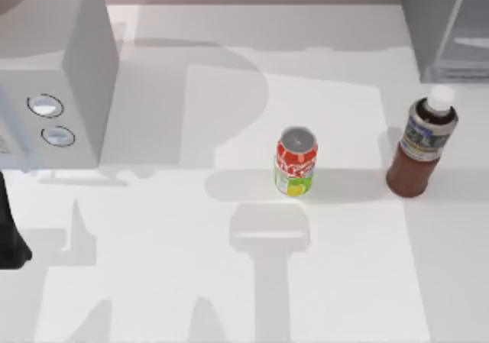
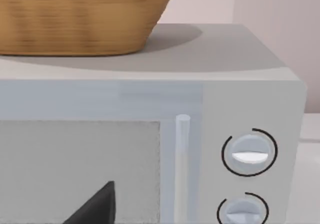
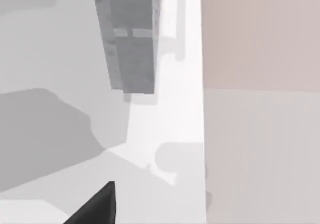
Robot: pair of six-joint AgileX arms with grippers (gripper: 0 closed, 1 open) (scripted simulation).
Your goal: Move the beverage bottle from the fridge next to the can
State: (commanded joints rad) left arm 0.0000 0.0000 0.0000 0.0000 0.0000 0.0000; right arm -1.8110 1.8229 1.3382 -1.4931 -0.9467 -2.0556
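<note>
- Top view, nearest edge first: a dark piece of the left arm point(image 1: 11, 240) sits at the table's point(image 1: 153, 282) left edge, well apart from both drinks. Whether its fingers are open or closed I cannot tell.
- Mid-table, the can point(image 1: 295, 162) stands upright.
- To the can's right, with a clear gap between them, the bottle point(image 1: 421, 146) stands upright on the table — cap up, long axis vertical, so a grasp from the side looks the natural one.
- Farther back, at the right corner, the fridge point(image 1: 447, 30) stands behind the bottle; the bottle is outside it, just in front.
- At the far left stands a white box with two knobs point(image 1: 57, 76); the left wrist view looks straight at its front point(image 2: 150, 104), with a basket point(image 2: 75, 19) on top.
- The right wrist view shows a dark fingertip point(image 3: 97, 206) over bare table and the fridge point(image 3: 132, 39) beyond; that gripper's state cannot be told either.
- My judgement: the bottle lies on the right side, so the right arm is likely nearer, and the remaining move runs leftward — toward the can.
</note>
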